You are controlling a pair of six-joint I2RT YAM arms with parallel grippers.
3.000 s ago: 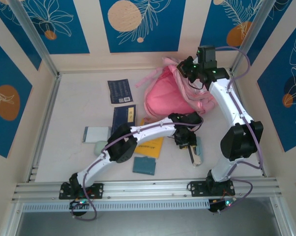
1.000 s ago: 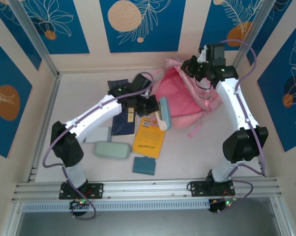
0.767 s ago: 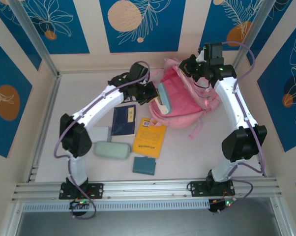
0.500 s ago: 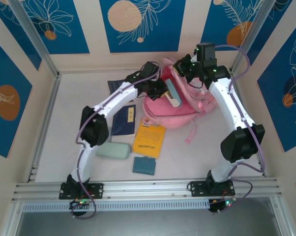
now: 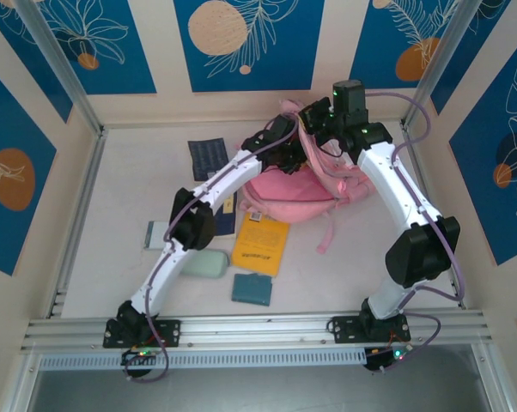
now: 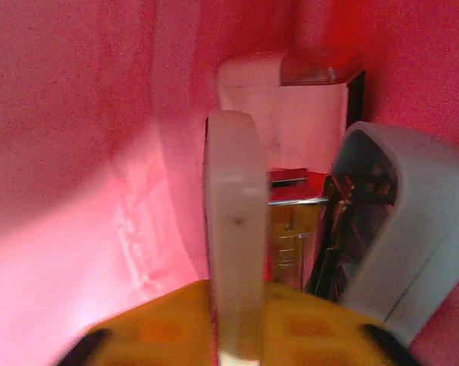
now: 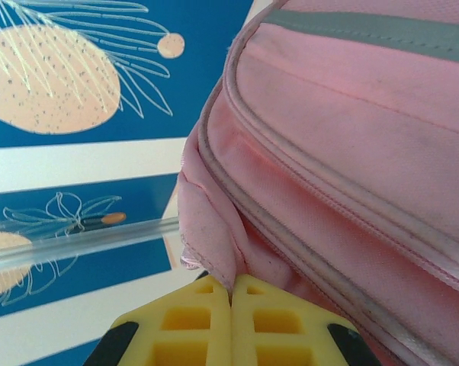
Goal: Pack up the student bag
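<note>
Now, L tool (image 6: pixel 235 324) in student bag (image 5: pixel 294 190) by stapler (image 6: pixel 401 229), grip unclear, R tool (image 7: pixel 231 299) pinching its rim

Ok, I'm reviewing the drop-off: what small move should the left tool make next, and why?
Probably let go fully, then back straight out. The left tool sits inside the soft pink fabric backpack, the grey-and-white metal stapler is surrounded by pink lining, and the right tool pinches a fold at the backpack's rim.

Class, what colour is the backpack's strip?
Pale grey strip on the soft pink fabric backpack; best in right wrist view.
</note>
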